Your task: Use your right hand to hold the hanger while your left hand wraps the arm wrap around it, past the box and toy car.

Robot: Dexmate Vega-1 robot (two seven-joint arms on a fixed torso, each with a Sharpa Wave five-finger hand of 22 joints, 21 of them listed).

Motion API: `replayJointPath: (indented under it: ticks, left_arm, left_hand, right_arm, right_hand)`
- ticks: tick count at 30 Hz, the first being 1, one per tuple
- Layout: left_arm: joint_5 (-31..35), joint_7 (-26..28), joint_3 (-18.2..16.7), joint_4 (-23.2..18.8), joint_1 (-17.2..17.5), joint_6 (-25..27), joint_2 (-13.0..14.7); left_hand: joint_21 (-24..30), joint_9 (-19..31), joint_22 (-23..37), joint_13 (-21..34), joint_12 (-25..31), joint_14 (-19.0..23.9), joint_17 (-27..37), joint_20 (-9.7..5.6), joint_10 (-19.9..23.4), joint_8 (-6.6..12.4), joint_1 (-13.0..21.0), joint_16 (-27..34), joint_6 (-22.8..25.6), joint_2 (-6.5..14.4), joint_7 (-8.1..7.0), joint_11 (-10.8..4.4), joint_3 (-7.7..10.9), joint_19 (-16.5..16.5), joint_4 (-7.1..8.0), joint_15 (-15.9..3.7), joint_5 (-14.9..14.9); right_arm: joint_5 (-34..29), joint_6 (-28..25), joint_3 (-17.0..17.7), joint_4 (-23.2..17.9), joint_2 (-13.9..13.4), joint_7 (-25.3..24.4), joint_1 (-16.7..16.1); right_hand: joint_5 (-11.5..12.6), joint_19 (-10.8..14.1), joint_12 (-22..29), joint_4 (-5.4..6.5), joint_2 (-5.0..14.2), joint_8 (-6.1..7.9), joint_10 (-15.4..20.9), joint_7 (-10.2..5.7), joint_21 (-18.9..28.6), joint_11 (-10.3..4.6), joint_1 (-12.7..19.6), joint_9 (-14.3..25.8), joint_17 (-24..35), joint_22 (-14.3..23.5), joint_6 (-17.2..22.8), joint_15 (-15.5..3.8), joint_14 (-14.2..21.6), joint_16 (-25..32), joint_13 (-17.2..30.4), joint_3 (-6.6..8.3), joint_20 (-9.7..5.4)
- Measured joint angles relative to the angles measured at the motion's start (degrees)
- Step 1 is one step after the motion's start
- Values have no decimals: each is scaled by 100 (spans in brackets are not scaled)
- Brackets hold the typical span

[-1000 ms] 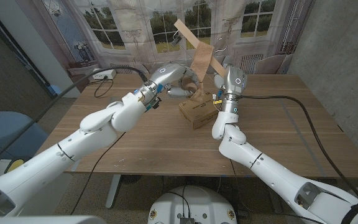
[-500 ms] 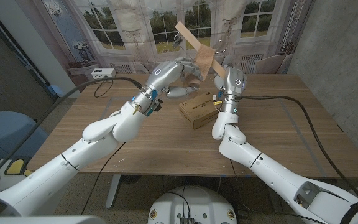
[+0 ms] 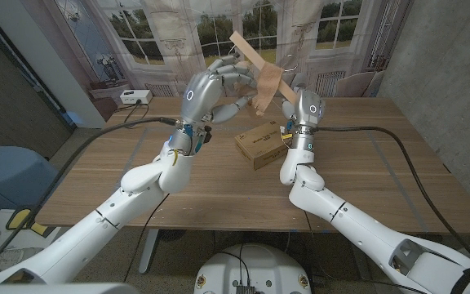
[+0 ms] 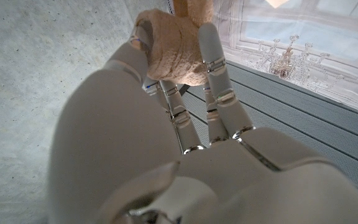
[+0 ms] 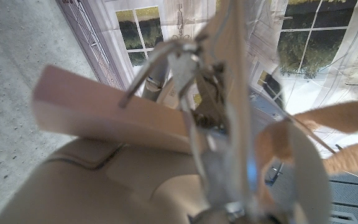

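A wooden hanger (image 3: 251, 51) slants up above the table's far middle, and my right hand (image 3: 294, 86) grips its lower end. The right wrist view has the hanger's wood (image 5: 104, 115) and metal hook (image 5: 179, 65) close up, with a tan strip of arm wrap (image 5: 294, 146) looped beside them. My left hand (image 3: 217, 86) is raised beside the hanger, fingers curled on the rolled arm wrap (image 4: 173, 53). The wrap's tan band (image 3: 266, 83) lies against the hanger. A cardboard box (image 3: 259, 144) sits on the table below both hands. Any toy car is hidden.
A white device (image 3: 134, 96) with a cable lies at the table's far left corner. Black cables run across the table's (image 3: 219, 192) left and right sides. A window backdrop stands close behind the far edge.
My left hand has risen further up beside the hanger, carrying the wrap roll. The right hand and hanger have stayed in place.
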Motion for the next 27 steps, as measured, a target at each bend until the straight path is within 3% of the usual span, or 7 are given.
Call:
replayJointPath:
  ticks: [11, 27]
  left_arm:
    - [112, 369, 95, 126, -272, -22, -179]
    - [-378, -169, -27, -31, -552, 11, -266]
  left_hand:
    - [44, -2, 0, 8, -1, 1, -4, -1, 0, -11, 1, -4, -1, -1, 0, 0, 0, 1, 0, 0, -3]
    - [79, -6, 0, 30, -48, 1, 8, 31, 6, -25, 2, -62, -2, -2, -1, -4, 57, -31, 8, 0, -9]
  right_arm:
    - [-417, -1, -239, 46, -129, 0, 53]
    - [-1066, 218, -530, 314, -264, -389, 93]
  right_hand:
    - [-45, 0, -1, 0, 0, 21, 0, 19, 0, 0, 0, 0, 0, -6, -21, 0, 0, -1, 0, 0, 0]
    - [-45, -52, -4, 0, 0, 43, 0, 1, 0, 0, 0, -10, 13, 1, -62, -10, -15, -1, 0, 0, 2]
